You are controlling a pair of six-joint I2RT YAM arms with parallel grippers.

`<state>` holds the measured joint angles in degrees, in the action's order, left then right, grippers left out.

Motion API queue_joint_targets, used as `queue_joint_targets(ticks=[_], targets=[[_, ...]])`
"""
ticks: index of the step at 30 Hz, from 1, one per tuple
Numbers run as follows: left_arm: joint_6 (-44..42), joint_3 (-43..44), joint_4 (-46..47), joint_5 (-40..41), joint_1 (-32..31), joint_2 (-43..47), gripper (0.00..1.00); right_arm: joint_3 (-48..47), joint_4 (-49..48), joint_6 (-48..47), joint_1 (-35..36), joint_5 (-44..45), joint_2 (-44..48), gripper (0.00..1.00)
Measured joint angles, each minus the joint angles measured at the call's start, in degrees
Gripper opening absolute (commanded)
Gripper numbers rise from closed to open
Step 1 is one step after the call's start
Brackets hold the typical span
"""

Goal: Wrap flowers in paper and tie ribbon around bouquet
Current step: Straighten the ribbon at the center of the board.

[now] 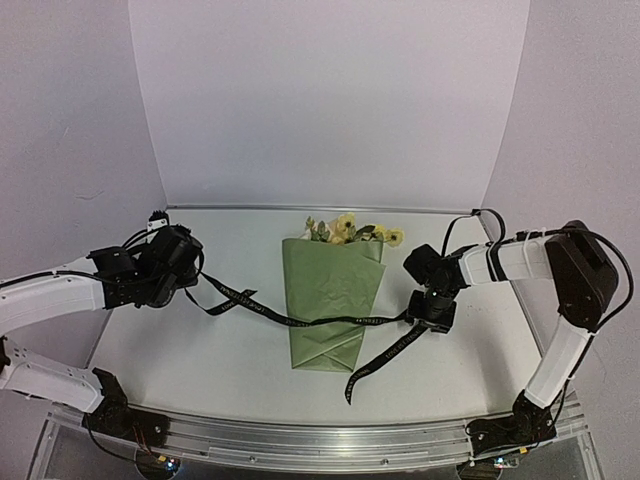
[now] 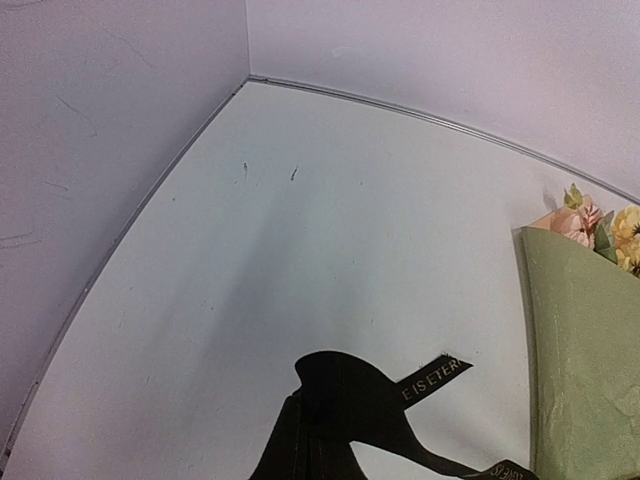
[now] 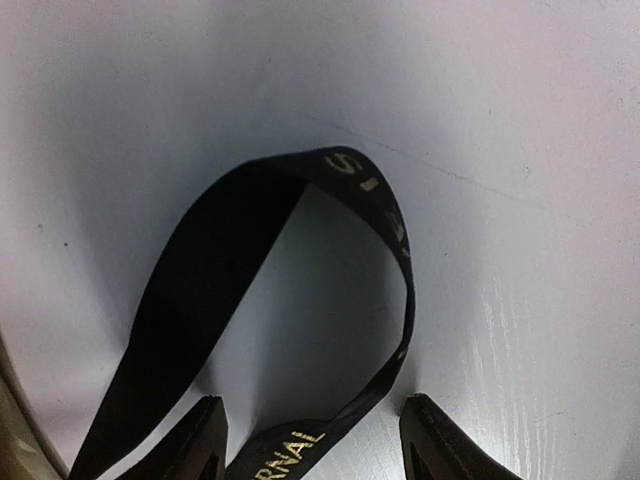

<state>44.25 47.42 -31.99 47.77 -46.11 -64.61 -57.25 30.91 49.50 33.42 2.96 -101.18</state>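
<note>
Left gripper [image 1: 195, 272] sits over the left half of the table [image 1: 200, 370], jaws fully closed and pinching one end of the ribbon [image 1: 262, 312]. A short lettered tail sticks out beside it in the left wrist view

The ribbon leaves that grip and runs rightward, sagging to the table, then crosses on top of the bouquet [image 1: 330, 300] over its lower, narrow part. Can't tell whether any of it also passes underneath

The bouquet lies mid-table with its long axis near-to-far: the point of the paper [image 1: 325, 285] cone faces the near edge and the flowers [image 1: 345, 228] poke out of the wide rim toward the far edge. So the ribbon's long axis is crosswise to the bouquet's

Right gripper [image 1: 432, 320] is just beside the cone's right edge, pointing down at the table. Its jaws are apart and not clamped on anything. In the right wrist view the ribbon arches up in a loop ahead of them and passes through the gap. The free tail trails off toward the near edge

Judgement: the wrap looks done and tying is the step in hand. The loop lies straight ahead of the right gripper, which is the nearer arm, so closing there would take it, while the left holds its end as the anchor
</note>
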Motion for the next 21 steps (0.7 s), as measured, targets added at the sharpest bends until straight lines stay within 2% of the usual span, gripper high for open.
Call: queue_joint_targets(ticks=[3,9,10,15,21], targets=[[-0.5,0.0,0.0,0.0,0.2,0.2,0.0,-0.4,1.0,-0.1,-0.1,0.7,-0.5,0.49],[-0.6,0.0,-0.6,1.0,0.2,0.5,0.0,-2.1,4.6,-1.6,-1.8,1.0,-1.5,0.03],[-0.6,0.0,-1.2,1.3,0.2,0.9,0.0,-2.2,5.3,-2.6,-2.5,1.0,-1.5,0.0],[-0.7,0.1,-3.6,4.3,0.2,4.4,0.0,-3.2,12.2,-7.9,-6.5,1.2,0.2,0.0],[-3.0,1.3,-7.0,10.0,0.3,11.2,0.0,-13.4,26.2,-21.5,-8.2,6.5,11.1,0.0]])
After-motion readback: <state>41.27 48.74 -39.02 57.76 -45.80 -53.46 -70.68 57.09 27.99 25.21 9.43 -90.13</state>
